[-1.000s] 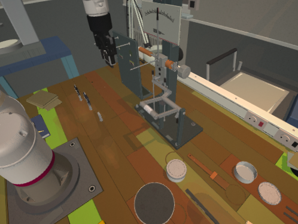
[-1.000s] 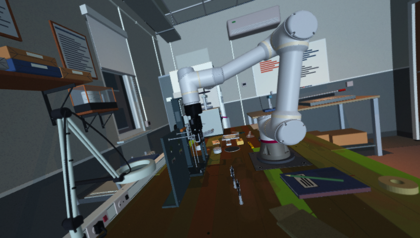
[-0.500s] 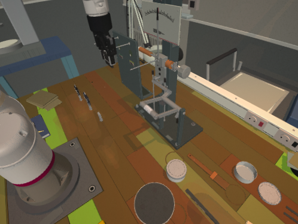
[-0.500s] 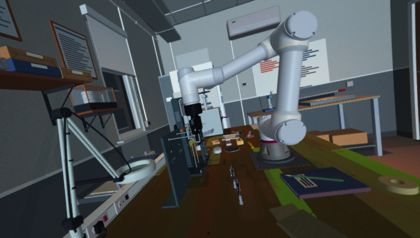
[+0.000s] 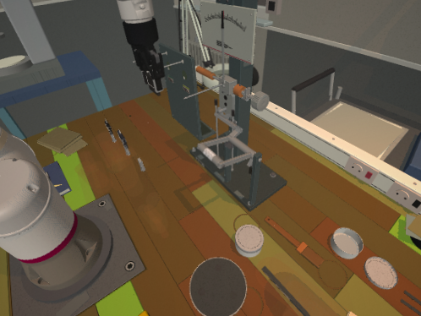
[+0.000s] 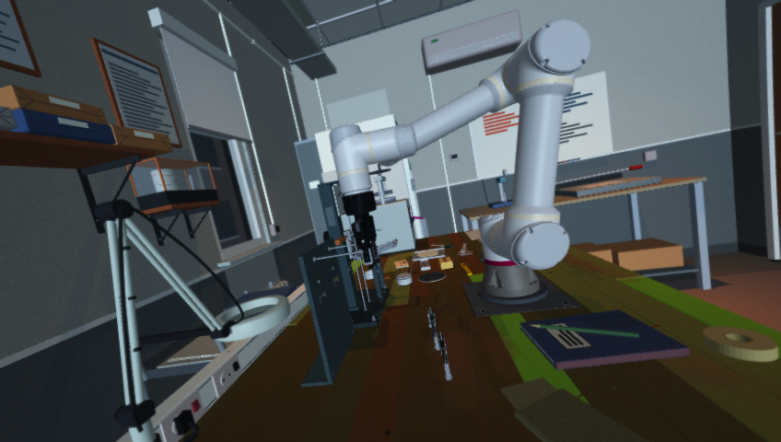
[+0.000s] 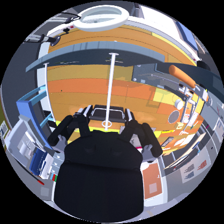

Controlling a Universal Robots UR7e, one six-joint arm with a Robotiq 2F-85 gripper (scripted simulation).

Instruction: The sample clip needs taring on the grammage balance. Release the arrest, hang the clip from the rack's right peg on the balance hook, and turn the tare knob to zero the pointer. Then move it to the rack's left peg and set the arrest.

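The balance has a wire frame with a grey roller at its foot, below the hook. The dial (image 5: 228, 29) tops the balance, its pointer upright. The orange arrest lever (image 5: 205, 72) and the grey tare knob (image 5: 261, 100) sit on the beam. The dark rack plate (image 5: 182, 91) stands left of the balance. My gripper (image 5: 155, 80) has the sample clip between its fingers at the tip of one rack peg (image 7: 110, 88), which runs between my fingers (image 7: 107, 118). A second peg (image 7: 47, 88) sticks out to the side. Only the second peg is bare.
Behind the bench runs a white power strip (image 5: 338, 148), with a magnifier lamp (image 6: 252, 315) at its end. Small clips (image 5: 120, 139) lie on the wood left of the rack. Round dishes (image 5: 249, 240) and a dark disc (image 5: 217, 286) lie in front. My arm's base (image 5: 38, 219) stands at left.
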